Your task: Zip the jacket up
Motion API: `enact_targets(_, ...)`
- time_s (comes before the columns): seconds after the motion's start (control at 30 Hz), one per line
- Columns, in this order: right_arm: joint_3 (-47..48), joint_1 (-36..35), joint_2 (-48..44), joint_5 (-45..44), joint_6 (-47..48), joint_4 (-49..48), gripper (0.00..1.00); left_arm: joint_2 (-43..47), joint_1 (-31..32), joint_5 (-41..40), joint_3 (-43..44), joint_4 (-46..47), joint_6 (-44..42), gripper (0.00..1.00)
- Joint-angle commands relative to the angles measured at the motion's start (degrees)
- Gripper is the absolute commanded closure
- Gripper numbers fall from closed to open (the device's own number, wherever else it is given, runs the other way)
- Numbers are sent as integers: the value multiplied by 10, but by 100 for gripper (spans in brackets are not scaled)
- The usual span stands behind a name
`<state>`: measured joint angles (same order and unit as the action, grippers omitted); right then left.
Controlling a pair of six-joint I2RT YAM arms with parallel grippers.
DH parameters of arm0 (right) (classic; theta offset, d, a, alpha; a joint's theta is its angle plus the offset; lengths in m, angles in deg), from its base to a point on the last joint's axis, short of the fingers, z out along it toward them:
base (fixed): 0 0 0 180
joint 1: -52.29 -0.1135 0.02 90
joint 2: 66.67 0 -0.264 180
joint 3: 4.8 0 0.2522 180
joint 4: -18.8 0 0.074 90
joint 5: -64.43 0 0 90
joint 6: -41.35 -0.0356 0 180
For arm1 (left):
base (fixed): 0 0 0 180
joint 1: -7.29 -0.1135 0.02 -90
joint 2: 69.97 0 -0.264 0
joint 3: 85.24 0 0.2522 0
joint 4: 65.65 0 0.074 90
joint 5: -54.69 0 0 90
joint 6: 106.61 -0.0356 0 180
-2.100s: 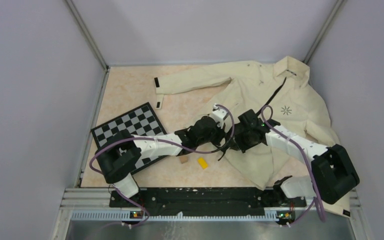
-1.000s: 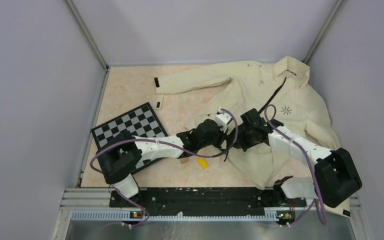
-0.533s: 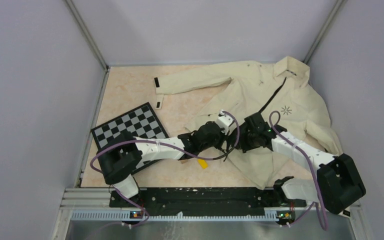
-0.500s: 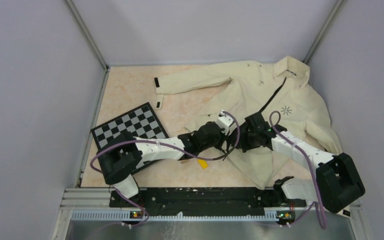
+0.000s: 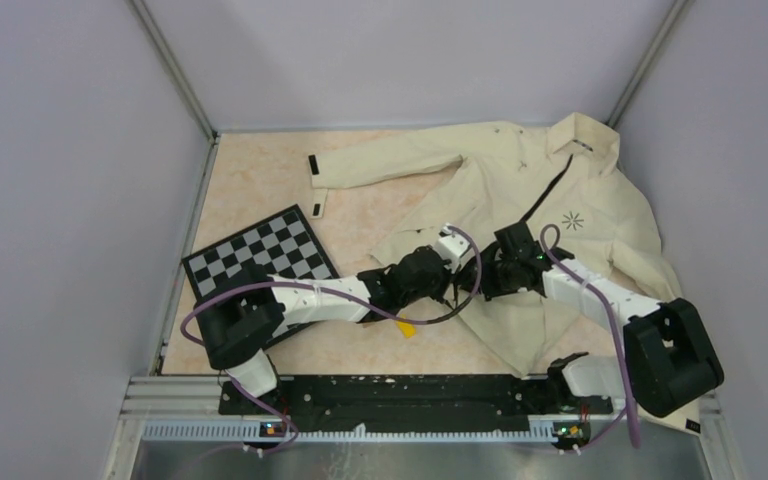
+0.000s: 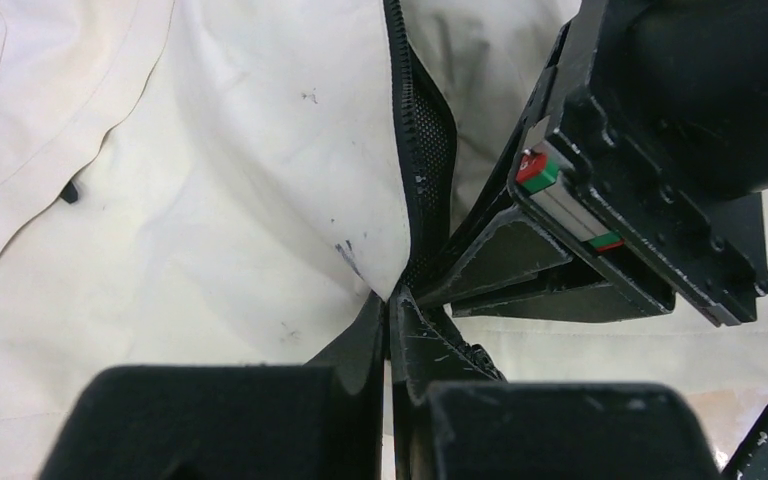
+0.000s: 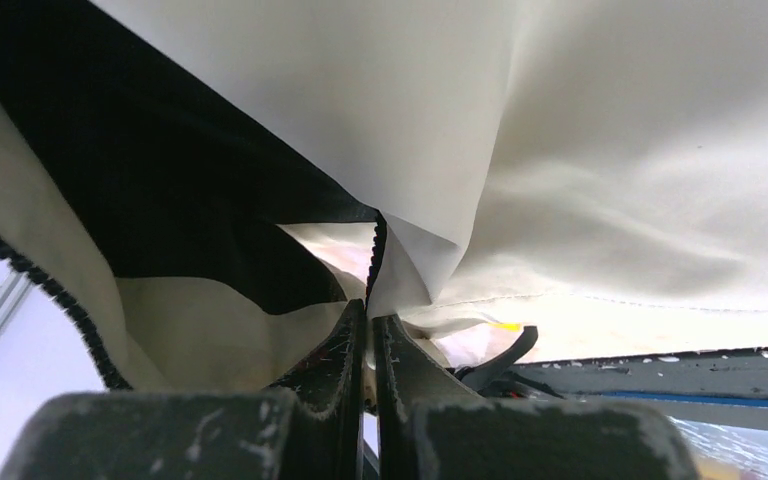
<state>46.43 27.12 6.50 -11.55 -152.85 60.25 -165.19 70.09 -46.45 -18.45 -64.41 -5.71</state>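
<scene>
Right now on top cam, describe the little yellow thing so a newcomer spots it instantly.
Find the cream jacket covering the right side of the table, then the black-and-white checkerboard on the left. Between them, on the near side of the left arm, lies the small yellow piece. It is the only bright yellow item in view.

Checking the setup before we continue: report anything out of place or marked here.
The jacket lies crooked, bunched toward the far right corner. Small dark specks mark its fabric beside the zipper, near the left gripper. A stray yellow piece lies on the table by the left arm.
</scene>
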Motion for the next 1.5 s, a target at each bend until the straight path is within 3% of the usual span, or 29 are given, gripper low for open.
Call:
enact_targets(0.0,4,10,-36,20,-8,-17,100,-5,7,1,11,-10,-3,100)
enact_targets(0.1,4,11,-35,14,-5,-15,100,-5,7,17,35,-40,6,97)
enact_targets(0.23,-2,11,-13,33,11,-29,100,-11,0,35,78,-117,64,66)
enact_targets(0.47,-5,12,-1,18,55,-18,100,36,-35,94,92,-207,173,26)
enact_targets(0.6,-5,12,-2,7,59,-23,100,87,-83,203,42,-194,248,17)
enact_targets(0.77,-7,12,5,10,64,-31,100,121,-141,340,-53,-85,336,16)
enact_targets(0.9,-9,11,8,17,64,-42,100,99,-158,396,-74,-15,341,19)
enact_targets(1.13,-11,11,5,18,68,-42,100,48,-159,419,-68,21,319,23)
enact_targets(1.47,-15,12,11,28,64,-56,100,15,-159,413,-51,24,297,38)
